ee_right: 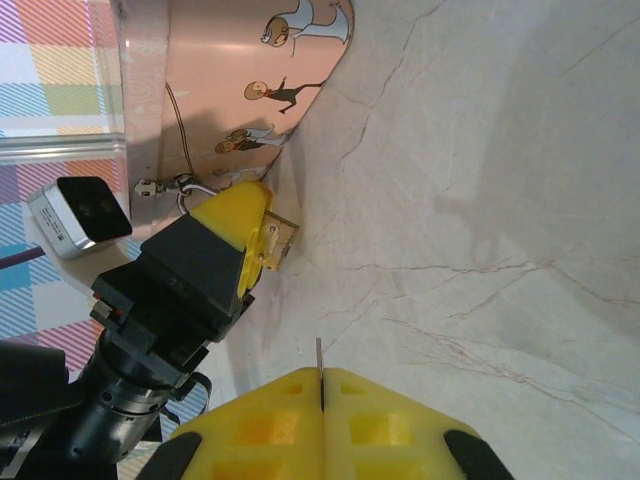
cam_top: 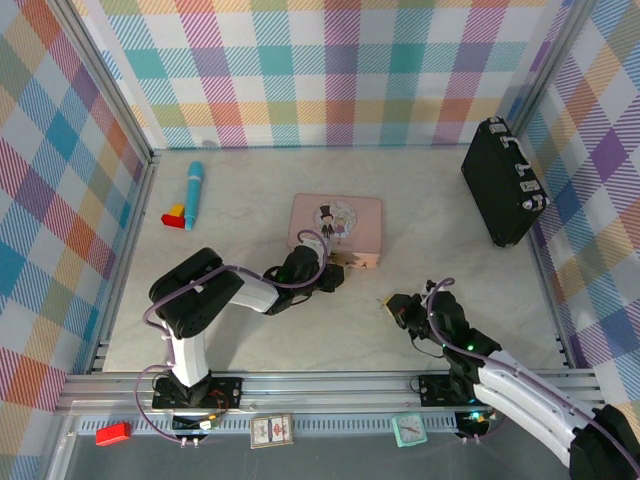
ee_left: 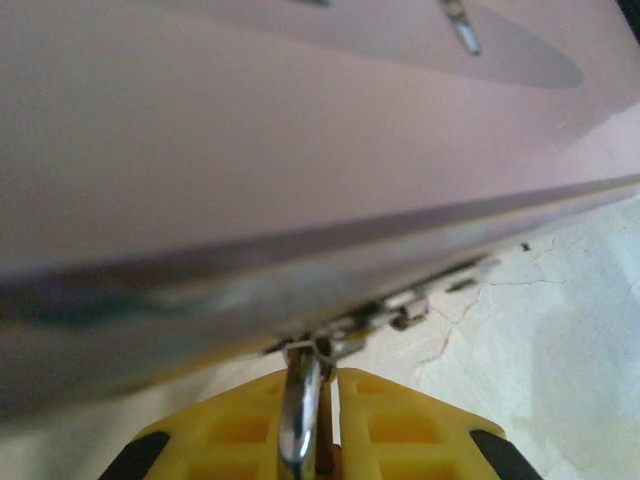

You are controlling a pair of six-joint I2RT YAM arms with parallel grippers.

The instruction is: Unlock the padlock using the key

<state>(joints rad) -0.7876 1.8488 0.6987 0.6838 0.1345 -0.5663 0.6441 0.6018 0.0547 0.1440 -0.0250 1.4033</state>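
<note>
At the far left of the tabletop lie a blue pen and a small red and yellow block, well apart from the work.

The left pincer reaches to the near edge of the pink tin. Its yellow fingers are closed on the padlock, clamping the silver shackle between them. The shackle runs up to the tin's clasp and seems to be hooked through it, so the padlock sits right against the tin's near wall. Its brass body juts out beside the left fingertip on the side facing the right arm.

Further right, with bare tabletop between, the right pincer is closed on the key. The thin blade sticks straight out past the fingertips, in line with the pincer's own axis.

From the key, the padlock lies ahead and off to the left, a little farther from the bases. The blade does not point at the brass body, so I judge the right arm must swing left and line up before pushing in. I cannot tell where the keyhole is.

Nothing lies in the gap between them. The tin wall and the left fingers crowd the padlock closely and leave little room for error.

A black case stands at the far right, clear of the path.
</note>
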